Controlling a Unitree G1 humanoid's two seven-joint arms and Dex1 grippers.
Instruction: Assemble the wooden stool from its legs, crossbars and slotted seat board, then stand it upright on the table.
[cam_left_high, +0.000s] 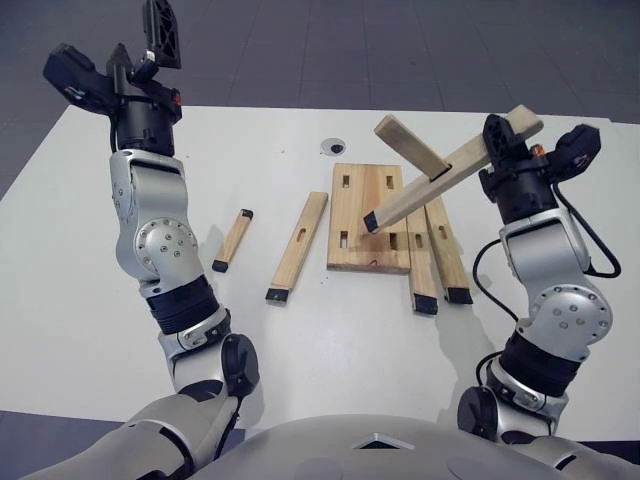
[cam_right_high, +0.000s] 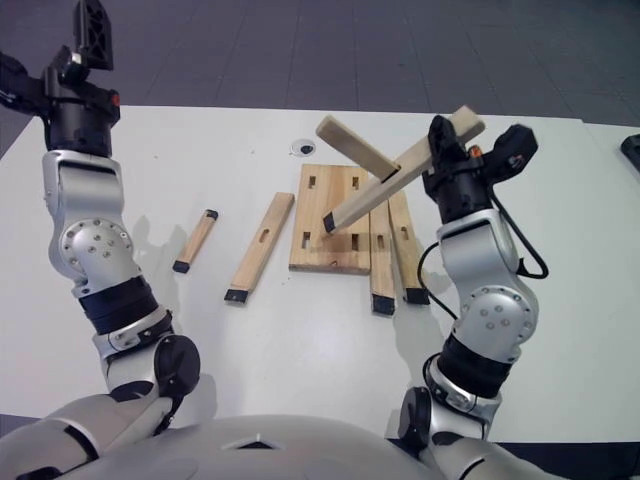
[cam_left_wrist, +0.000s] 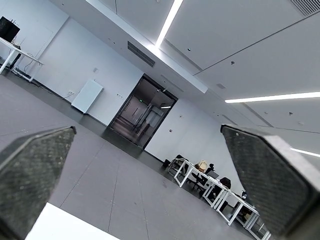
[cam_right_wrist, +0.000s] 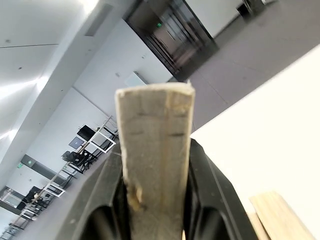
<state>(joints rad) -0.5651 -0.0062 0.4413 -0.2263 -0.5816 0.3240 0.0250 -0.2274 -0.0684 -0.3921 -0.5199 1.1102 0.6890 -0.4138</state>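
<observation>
Here, a half-built leg frame hangs over the seat board.

Eye view: the right gripper (cam_left_high: 500, 140) clamps the bare end of a leg (cam_left_high: 420, 195) with a crossbar (cam_left_high: 410, 145) slotted through it. The leg's long axis slopes down toward the robot's left, its black-capped end just above the seat board (cam_left_high: 355, 225), which lies flat mid-table (cam_left_high: 100, 330); the right arm is plainly nearer. The left gripper (cam_left_high: 145, 45) is raised over the far left corner. Left wrist view: its fingers (cam_left_wrist: 30, 175) stand wide apart, empty. Right wrist view: both pads (cam_right_wrist: 207, 195) pinch the leg's end.
</observation>
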